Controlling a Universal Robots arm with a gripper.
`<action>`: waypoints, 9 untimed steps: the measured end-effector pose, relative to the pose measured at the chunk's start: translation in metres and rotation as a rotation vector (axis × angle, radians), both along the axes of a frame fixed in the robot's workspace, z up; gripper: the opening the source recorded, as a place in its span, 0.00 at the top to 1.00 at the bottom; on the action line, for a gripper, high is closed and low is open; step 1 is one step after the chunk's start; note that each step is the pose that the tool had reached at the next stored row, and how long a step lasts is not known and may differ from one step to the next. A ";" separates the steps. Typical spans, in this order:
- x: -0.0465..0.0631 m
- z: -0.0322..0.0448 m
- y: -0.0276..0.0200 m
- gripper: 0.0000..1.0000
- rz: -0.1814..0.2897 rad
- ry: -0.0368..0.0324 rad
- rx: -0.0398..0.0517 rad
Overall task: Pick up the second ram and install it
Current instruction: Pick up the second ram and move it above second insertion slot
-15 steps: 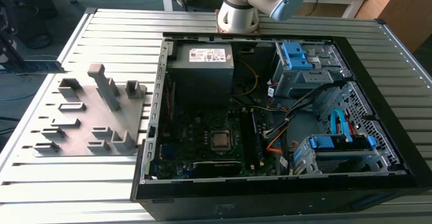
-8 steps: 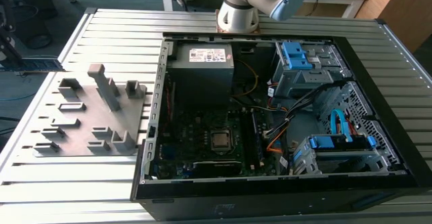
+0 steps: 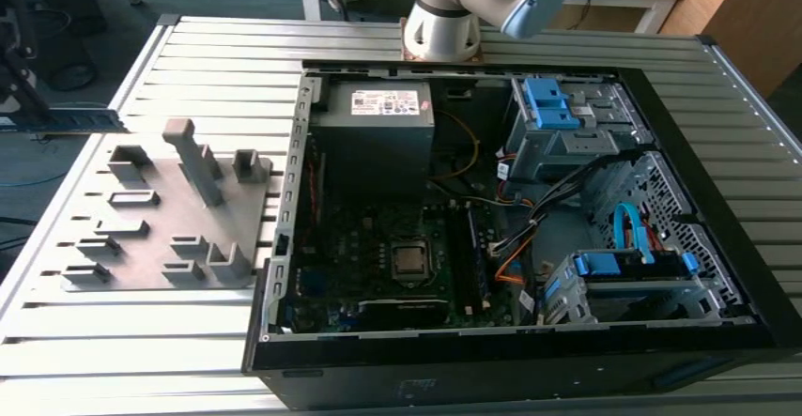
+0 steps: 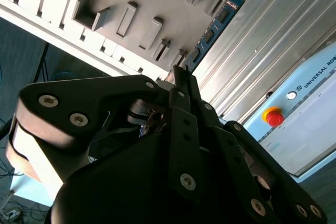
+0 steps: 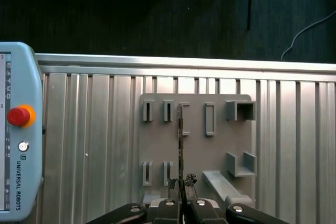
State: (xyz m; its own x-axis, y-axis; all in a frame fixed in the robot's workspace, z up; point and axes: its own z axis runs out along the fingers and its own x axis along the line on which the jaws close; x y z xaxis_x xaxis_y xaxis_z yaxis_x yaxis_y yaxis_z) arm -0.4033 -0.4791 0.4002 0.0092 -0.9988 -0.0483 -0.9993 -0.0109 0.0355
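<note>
Ribbed metal table (image 3: 201, 50) carried a grey fixture plate (image 3: 150, 238) beside the open computer case (image 3: 501, 346). You had the pincer (image 5: 181, 183) out at the exterior view's left edge, over the table's rim, pinched narrow on the second ram (image 3: 75, 120). You could see the module jutting from the pincer's tip toward the exterior view's right, level and standing on its long edge. In the first wrist view it ran edge-on straight out from the jaws, over the fixture plate. In the second wrist view 1 chip-studded face showed past the tip.
</note>
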 end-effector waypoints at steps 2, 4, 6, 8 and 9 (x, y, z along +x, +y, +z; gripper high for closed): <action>0.006 0.0000 0.0000 0.86 0.000 0.0008 -0.0001; 0.012 0.0000 0.0000 0.86 0.000 0.0014 0.0000; 0.017 0.0000 0.0000 0.86 0.000 0.0019 0.0000; 0.022 0.0000 0.0000 0.86 0.000 0.0022 0.0000; 0.024 0.0000 0.0000 0.86 0.000 0.0023 0.0000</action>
State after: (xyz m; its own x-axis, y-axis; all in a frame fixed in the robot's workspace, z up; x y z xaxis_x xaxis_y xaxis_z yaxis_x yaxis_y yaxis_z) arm -0.3794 -0.4790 0.4002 0.0090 -0.9988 -0.0483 -0.9992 -0.0108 0.0378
